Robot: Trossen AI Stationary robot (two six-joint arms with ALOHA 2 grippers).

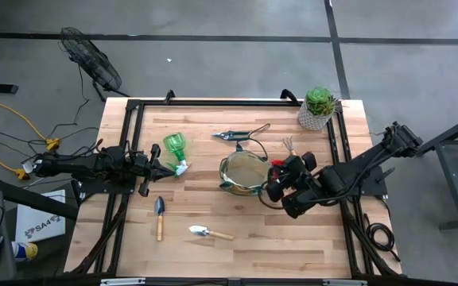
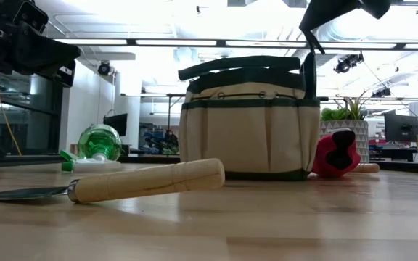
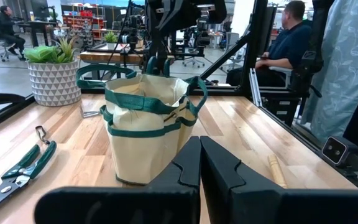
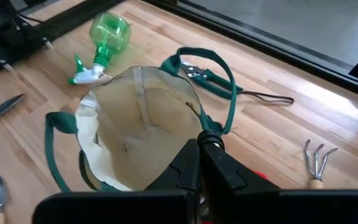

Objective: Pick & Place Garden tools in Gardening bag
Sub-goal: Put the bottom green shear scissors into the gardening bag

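Trowel (image 2: 147,181) lies nearest the low camera, on bare wood. Bag (image 1: 245,172) sits mid-table and looks empty, so nothing's packed yet. Outside it: one spray bottle (image 1: 176,148), one pruner (image 1: 240,134), two trowels, one hand rake (image 1: 290,144), one red item (image 2: 336,154). Left gripper (image 1: 164,168) and right gripper (image 1: 270,189) both have jaws together, empty.
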